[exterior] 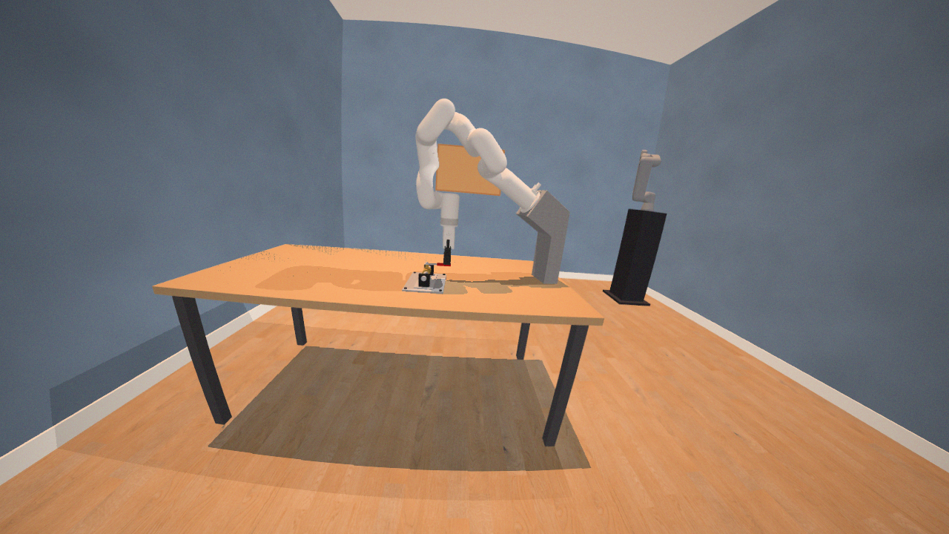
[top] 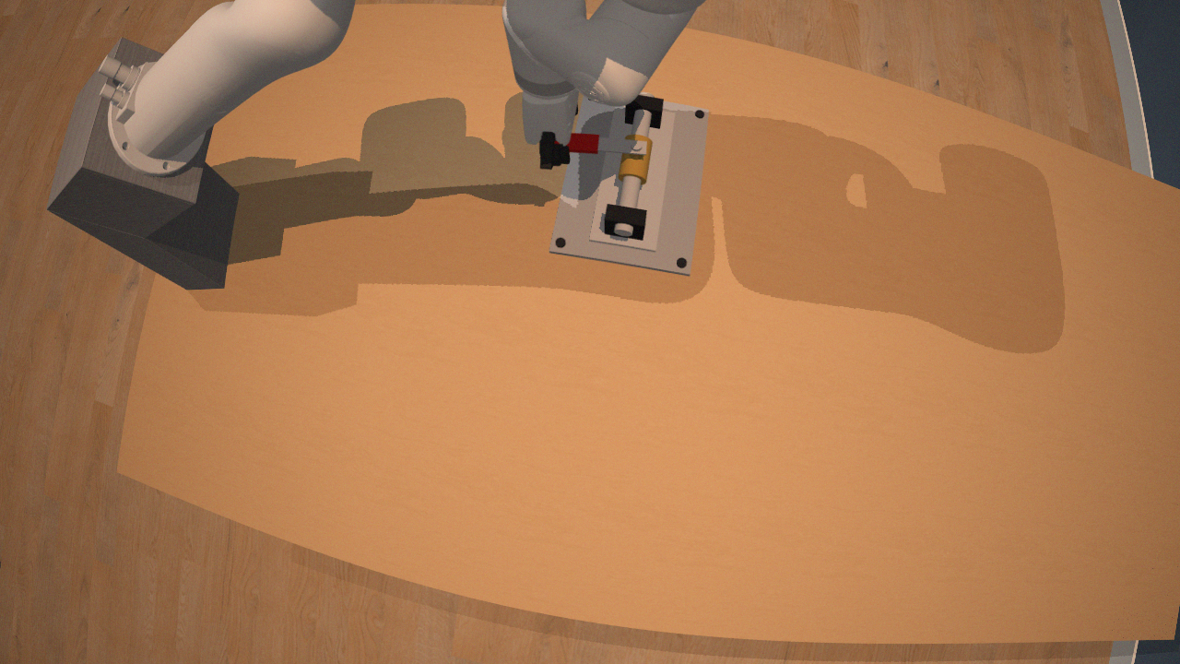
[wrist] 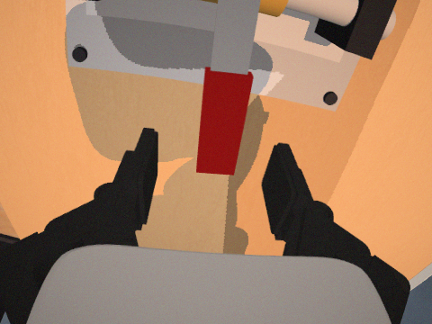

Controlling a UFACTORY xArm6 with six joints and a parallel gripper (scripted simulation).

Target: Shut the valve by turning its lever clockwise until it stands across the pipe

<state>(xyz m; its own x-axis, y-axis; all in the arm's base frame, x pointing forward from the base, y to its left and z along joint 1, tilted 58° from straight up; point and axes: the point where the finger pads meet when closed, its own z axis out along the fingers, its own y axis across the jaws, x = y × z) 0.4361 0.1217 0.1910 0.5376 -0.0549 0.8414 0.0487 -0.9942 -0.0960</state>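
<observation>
The valve (top: 633, 169) is a cream pipe with an orange body, held by black clamps on a grey base plate (top: 631, 188). Its lever (top: 595, 144) (wrist: 223, 121) is a grey strip with a red tip and stands across the pipe, pointing away from the plate toward the arm's base. My gripper (wrist: 213, 157) is open. Its black fingers stand on either side of the red tip's outer end, with a clear gap on both sides in the wrist view. In the overhead view the gripper (top: 552, 152) sits just beyond the lever's end.
The arm's grey pedestal (top: 135, 202) stands at the table's far left corner. In the room view, a black stand (exterior: 635, 255) with a grey fitting is on the floor beyond the table (exterior: 378, 285).
</observation>
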